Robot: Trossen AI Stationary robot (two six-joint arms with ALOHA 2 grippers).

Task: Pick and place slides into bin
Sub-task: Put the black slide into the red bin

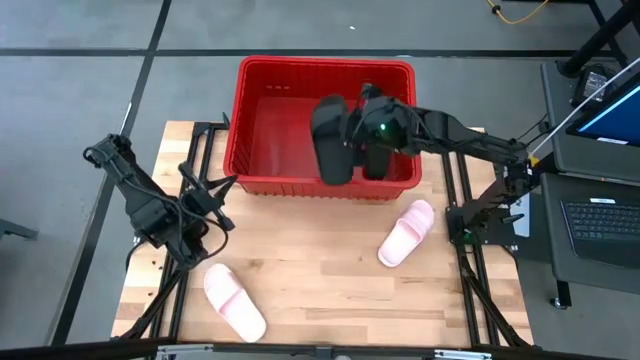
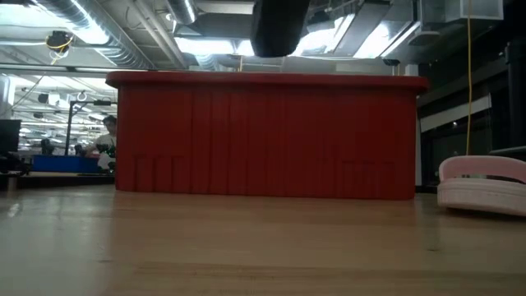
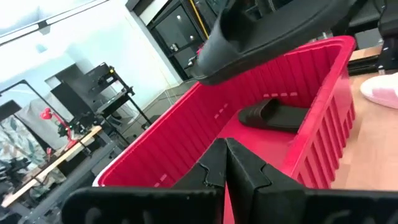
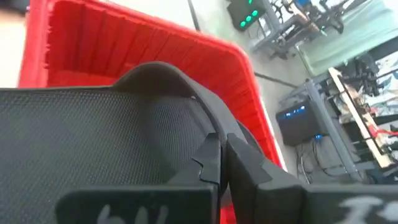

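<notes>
My right gripper (image 1: 362, 125) is over the red bin (image 1: 262, 150), shut on a black slide (image 1: 330, 140) held above the rim; the slide also shows at the top of the low view (image 2: 279, 25) and in the left wrist view (image 3: 261, 31). A second black slide (image 3: 273, 115) lies on the bin's floor. Two pink slides rest sole-down on the table, one at the right (image 1: 407, 232) and one near the front left (image 1: 235, 300). My left gripper (image 1: 205, 215) is shut and empty over the table's left side, near the bin's near left corner. My right gripper pinches the black slide's strap (image 4: 186, 93) between its two fingers (image 4: 245, 165), at the strap's edge near one side of the sole. The slide's textured footbed (image 4: 93, 137) faces the wrist camera. The slide is lifted clear, above the bin's rim.
The wooden table (image 1: 320, 290) has bare room between the two pink slides and in front of the bin. Dark arm frames stand at the table's left (image 1: 190, 180) and right (image 1: 480, 215) edges. A laptop (image 1: 600, 225) sits beyond the right edge.
</notes>
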